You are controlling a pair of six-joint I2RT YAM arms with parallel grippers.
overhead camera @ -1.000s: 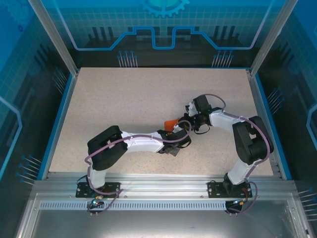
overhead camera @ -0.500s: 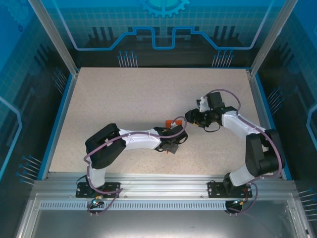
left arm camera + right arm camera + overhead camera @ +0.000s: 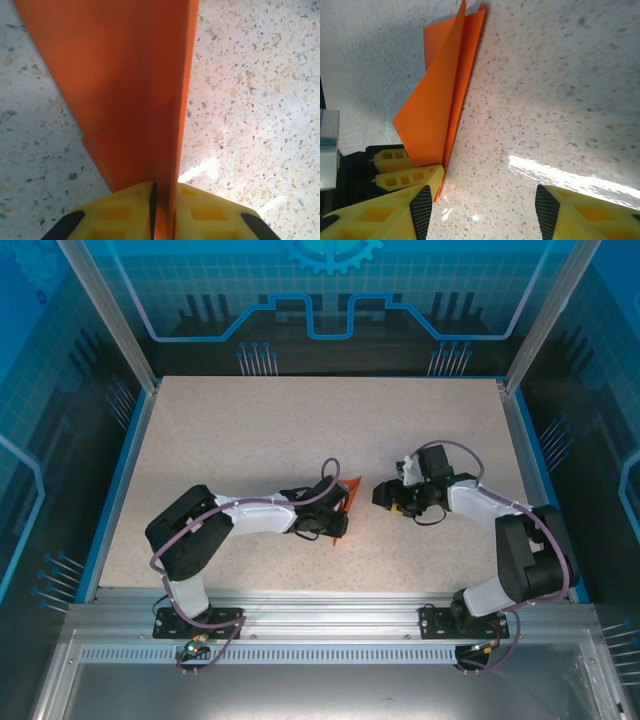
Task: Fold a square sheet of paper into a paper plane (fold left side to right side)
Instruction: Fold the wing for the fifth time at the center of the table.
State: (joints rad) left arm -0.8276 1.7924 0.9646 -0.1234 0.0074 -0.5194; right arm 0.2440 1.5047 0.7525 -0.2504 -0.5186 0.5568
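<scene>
Top external: left gripper (image 3: 340,508) points right

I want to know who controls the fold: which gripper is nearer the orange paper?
Left. The left gripper is shut on the orange paper, pinching one end. The right gripper stands open just to the paper's right, gripping nothing.

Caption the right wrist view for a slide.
Left arm's yellow fingers pinch the folded orange paper plane over the speckled table; right fingers open.
</scene>
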